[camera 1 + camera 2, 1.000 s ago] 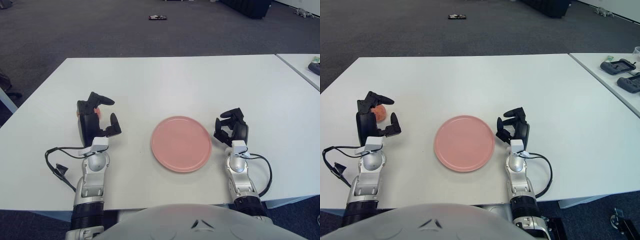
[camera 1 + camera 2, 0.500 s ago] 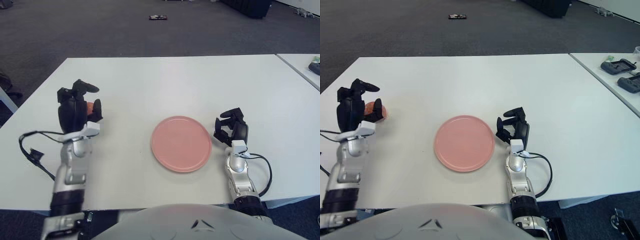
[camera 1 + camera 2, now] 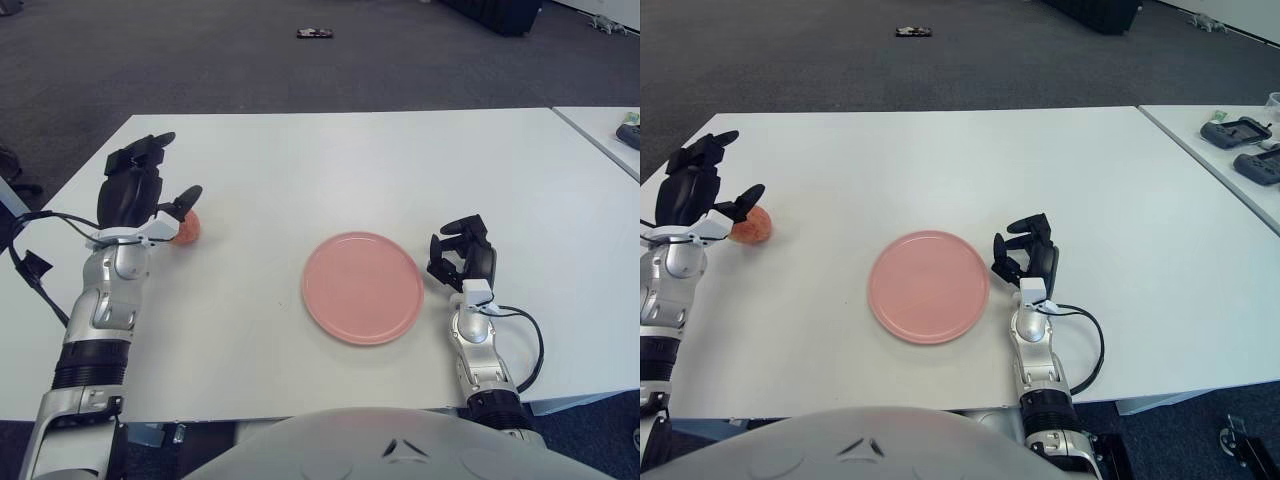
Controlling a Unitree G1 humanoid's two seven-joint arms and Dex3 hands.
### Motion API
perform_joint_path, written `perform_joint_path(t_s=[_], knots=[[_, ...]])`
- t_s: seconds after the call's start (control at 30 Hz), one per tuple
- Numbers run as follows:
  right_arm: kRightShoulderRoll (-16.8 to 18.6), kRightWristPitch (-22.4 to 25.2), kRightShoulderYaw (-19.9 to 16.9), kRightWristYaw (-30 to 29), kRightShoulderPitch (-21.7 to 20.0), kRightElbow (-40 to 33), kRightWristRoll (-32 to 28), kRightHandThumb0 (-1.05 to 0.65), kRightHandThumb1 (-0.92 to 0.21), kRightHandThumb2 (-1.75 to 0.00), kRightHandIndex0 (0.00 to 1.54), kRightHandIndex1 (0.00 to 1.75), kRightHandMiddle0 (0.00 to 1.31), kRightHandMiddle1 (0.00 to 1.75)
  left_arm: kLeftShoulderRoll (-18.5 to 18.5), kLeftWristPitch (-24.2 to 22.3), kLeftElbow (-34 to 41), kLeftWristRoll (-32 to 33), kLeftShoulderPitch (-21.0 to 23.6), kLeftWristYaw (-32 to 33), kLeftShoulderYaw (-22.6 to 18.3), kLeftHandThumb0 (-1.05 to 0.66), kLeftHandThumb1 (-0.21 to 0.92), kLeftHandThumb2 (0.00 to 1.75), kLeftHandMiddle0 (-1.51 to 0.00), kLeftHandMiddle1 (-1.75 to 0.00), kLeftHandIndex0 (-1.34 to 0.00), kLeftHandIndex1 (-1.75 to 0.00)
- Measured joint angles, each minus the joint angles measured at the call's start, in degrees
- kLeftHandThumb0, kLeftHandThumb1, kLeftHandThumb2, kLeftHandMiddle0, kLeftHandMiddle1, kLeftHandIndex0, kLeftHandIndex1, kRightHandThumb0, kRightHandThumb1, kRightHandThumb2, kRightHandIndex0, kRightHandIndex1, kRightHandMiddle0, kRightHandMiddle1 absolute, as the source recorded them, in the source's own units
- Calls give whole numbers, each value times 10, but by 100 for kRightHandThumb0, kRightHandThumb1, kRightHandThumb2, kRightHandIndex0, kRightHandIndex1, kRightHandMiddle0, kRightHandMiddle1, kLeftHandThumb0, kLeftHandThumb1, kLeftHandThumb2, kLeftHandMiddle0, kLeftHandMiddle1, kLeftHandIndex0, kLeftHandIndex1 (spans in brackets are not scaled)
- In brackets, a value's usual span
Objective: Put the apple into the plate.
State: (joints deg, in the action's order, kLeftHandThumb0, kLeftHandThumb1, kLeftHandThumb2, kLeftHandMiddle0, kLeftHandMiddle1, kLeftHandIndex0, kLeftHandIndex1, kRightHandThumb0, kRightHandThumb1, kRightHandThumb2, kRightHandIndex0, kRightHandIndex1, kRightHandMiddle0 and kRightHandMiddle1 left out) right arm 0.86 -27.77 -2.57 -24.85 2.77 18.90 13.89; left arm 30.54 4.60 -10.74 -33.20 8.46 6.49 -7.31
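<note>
The left hand (image 3: 135, 195) hovered with fingers spread, the small red-orange apple (image 3: 752, 225) just right of it, near the white table's (image 3: 330, 160) left edge. The round pink plate (image 3: 362, 287) lay well right across bare tabletop; the right hand (image 3: 462, 255), loosely curled and empty, rested beside its rim.

we log this as an office or lab room: grey carpet floor (image 3: 250, 60), white table (image 3: 350, 160), a second table (image 3: 1230, 160) off its right edge bearing handheld controllers (image 3: 1240, 132).
</note>
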Motion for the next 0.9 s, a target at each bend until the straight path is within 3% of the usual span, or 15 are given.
perform_joint_path(t_s=[0.33, 0.9], knots=[[0, -5, 0, -2, -2, 1, 1, -40, -59, -98, 66, 142, 40, 175, 55, -18, -80, -14, 37, -47, 50, -105, 62, 68, 0, 0, 0, 0], [0, 0, -1, -2, -3, 2, 1, -40, -60, -97, 62, 144, 40, 175, 120, 43, -199, -12, 83, -133, 134, -101, 54, 75, 0, 0, 0, 0]])
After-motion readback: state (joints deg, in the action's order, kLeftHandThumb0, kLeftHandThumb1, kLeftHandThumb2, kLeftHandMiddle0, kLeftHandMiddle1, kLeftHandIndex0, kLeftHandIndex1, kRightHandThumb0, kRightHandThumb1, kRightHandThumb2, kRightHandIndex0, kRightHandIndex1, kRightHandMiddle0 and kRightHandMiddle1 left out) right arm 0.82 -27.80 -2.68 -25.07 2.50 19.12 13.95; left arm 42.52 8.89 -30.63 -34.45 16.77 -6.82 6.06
